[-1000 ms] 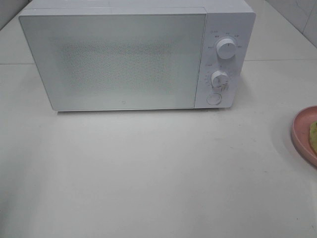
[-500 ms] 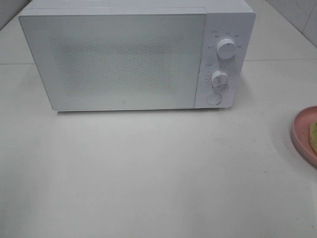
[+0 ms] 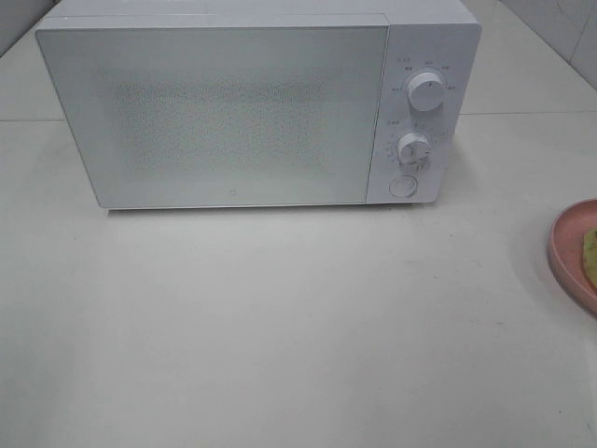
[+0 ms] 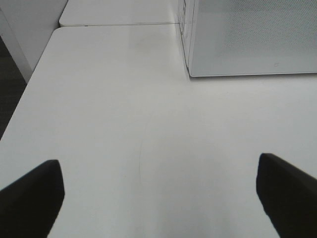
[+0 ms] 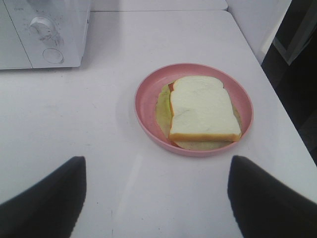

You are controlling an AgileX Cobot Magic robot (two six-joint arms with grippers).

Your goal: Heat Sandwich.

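While the microwave [image 3: 252, 107] door is shut, the sandwich [image 5: 204, 115] waits on its pink plate [image 5: 148, 106]; both end effectors, left [image 4: 158, 198] and right [image 5: 157, 198], are spread wide, holding nothing.

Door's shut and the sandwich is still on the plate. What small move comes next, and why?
Probably send the open left gripper toward the microwave to open its door. The door is closed, so the sandwich on the pink plate cannot go in yet. The right gripper, also open, already hovers before the plate.
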